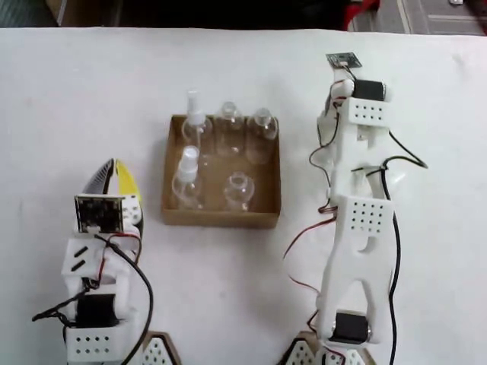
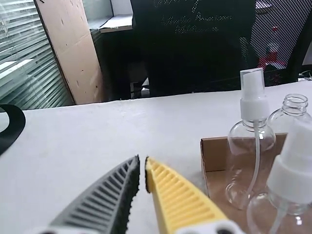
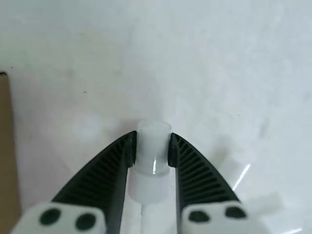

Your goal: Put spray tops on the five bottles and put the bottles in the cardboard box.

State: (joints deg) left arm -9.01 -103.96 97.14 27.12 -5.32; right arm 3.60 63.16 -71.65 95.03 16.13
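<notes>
The cardboard box (image 1: 221, 217) is sitting at the middle of the table (image 1: 91, 76), and five bottles are standing inside it. Within the box, the rear spray-topped bottle (image 1: 196, 125) is standing at 11 o'clock and the front spray-topped bottle (image 1: 187, 182) at 8. One open bottle (image 1: 228, 129) is standing at 12, a second open bottle (image 1: 262, 133) at 1 and a third open bottle (image 1: 239, 190) at 5. The left gripper (image 1: 113, 163) is sitting at 9 o'clock from the box, near it but apart, tips pointing toward 12. The right arm (image 1: 358, 220) is lying along 3 o'clock from the box. A spray top (image 3: 153, 161) is sitting in the right gripper (image 3: 152, 141), over the table.
</notes>
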